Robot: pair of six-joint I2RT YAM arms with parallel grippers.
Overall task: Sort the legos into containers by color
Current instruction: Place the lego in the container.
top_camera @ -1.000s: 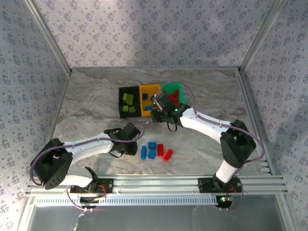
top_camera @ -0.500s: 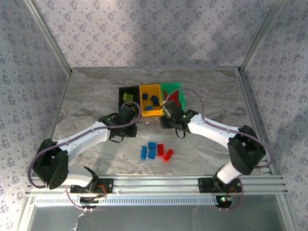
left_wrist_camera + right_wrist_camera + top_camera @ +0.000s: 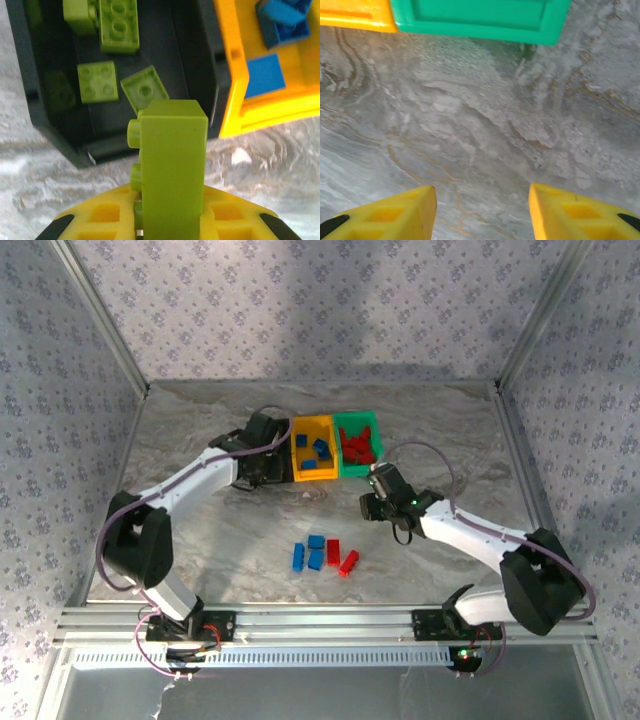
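Lime brick point(image 3: 172, 170) at the black bin point(image 3: 30, 100)
Left gripper point(image 3: 170, 225) clamps it upright above the bin's near wall; right gripper point(image 3: 482, 210) gapes empty beside the green bin point(image 3: 480, 17).

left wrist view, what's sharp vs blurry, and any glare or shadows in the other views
Left wrist: the held lime brick is fairly sharp, the black bin behind it softer, with a white glare spot on the table by the orange bin. Right wrist: table marbling is soft and smeared. Top external: even light, broad soft shadows on the back wall.
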